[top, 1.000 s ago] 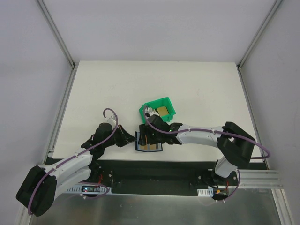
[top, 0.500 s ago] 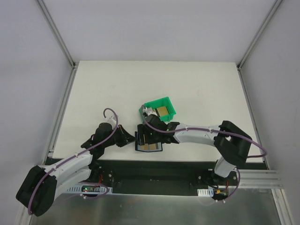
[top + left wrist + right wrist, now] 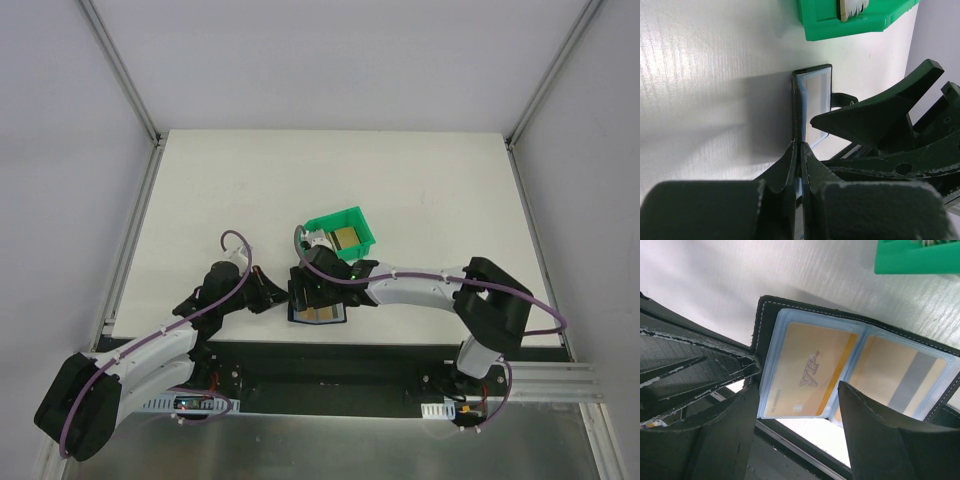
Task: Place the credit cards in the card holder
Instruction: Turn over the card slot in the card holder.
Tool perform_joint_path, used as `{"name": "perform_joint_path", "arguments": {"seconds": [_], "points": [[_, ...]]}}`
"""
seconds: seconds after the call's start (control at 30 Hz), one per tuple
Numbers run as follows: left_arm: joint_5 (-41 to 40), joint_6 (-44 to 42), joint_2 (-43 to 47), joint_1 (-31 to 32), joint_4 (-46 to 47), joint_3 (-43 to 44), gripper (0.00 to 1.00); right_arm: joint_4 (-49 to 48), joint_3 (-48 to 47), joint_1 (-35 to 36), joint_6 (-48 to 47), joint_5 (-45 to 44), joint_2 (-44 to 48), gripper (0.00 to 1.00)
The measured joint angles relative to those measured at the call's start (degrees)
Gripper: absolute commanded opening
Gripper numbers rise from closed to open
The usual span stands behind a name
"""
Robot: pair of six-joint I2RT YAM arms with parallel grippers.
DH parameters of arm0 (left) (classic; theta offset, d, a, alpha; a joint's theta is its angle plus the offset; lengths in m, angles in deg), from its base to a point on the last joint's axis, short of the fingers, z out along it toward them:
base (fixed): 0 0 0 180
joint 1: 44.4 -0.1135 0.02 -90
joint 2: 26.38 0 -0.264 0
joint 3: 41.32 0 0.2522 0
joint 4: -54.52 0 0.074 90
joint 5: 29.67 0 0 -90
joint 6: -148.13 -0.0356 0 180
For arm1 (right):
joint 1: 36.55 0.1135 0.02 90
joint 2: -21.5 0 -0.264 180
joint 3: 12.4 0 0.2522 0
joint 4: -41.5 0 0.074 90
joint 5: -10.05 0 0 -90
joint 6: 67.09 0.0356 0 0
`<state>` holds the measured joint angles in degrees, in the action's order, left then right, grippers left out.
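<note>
**Card holder open, one claw on it**

The card holder point(image 3: 790, 307) lies open on the table point(image 3: 250, 190), just on the near side of the green bin point(image 3: 340, 236). Two gold credit cards point(image 3: 807, 372) sit in its clear sleeves. My left claw point(image 3: 799, 145) is pinched together on the holder's edge. My right claw point(image 3: 800, 390) hovers above the sleeves, fingers apart, gripping nothing.

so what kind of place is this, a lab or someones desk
Most likely a robotics lab test cell: a white table closed in by plain grey panels, two robot arms bolted at its near edge, and a green bin and card holder set out as props.
</note>
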<state>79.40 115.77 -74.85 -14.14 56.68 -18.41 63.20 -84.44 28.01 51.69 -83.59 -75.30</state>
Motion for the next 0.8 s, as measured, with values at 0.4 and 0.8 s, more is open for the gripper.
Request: {"name": "perform_joint_path", "arguments": {"seconds": [0.4,0.8], "points": [[-0.04,0.00,-0.04,0.00,-0.37,0.00,0.00,-2.05,2.91,0.15,0.13,-2.82,4.00,0.67],[-0.02,-0.24,0.13,0.00,-0.42,0.00,0.00,-1.70,2.58,0.15,0.55,-2.97,1.86,0.67]]}}
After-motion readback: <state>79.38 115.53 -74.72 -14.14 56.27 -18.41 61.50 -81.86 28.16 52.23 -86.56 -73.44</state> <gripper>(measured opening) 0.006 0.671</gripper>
